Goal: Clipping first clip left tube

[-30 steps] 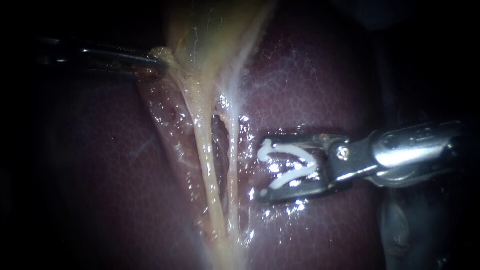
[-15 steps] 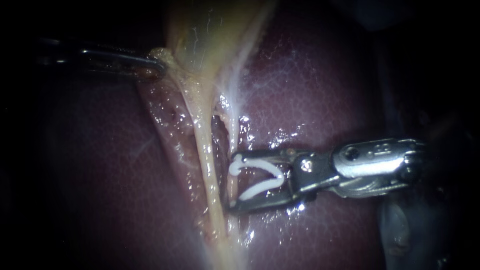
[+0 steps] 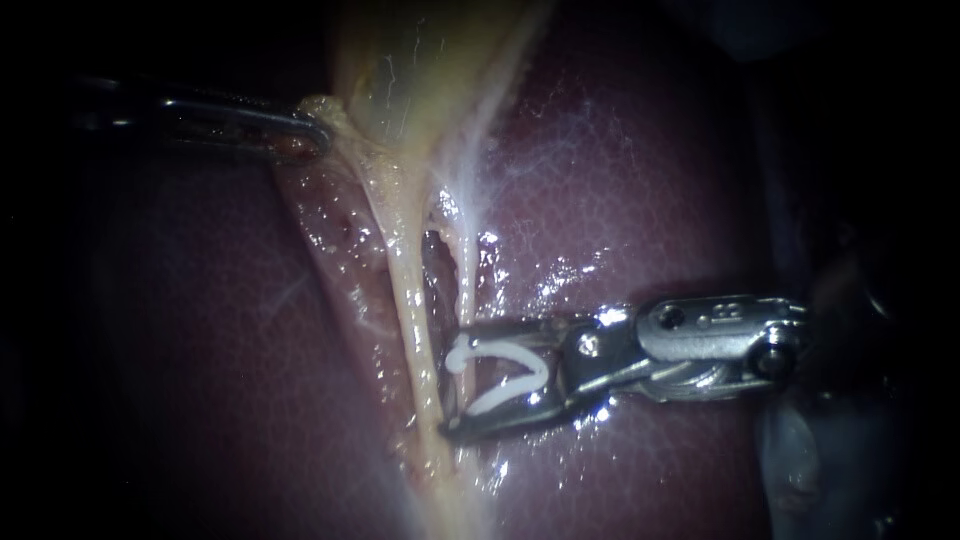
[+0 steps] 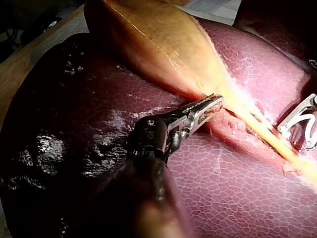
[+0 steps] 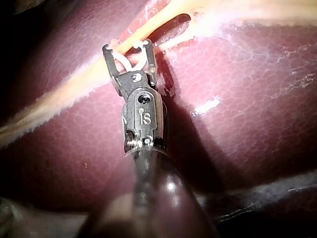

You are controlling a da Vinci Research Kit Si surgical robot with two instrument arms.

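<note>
Two pale tubes run down from the yellow gallbladder over the liver: a thicker left tube and a thin right tube. My right instrument comes in from the right and holds an open white clip between its spread jaws. The right tube crosses the mouth of the jaws, and their tips reach the side of the left tube. In the right wrist view the right instrument has its tips across a yellow tube. My left instrument is shut on tissue at the gallbladder's neck; the left wrist view shows the left instrument there too.
Wet dark-red liver surrounds the tubes on both sides. A raw, glistening strip of dissected tissue lies left of the left tube. A small window opens between the two tubes. The gallbladder lies beyond the left instrument.
My right instrument has moved left and slightly down with the clip, from beside the tubes to over the right tube and against the left one. The left instrument has held still.
</note>
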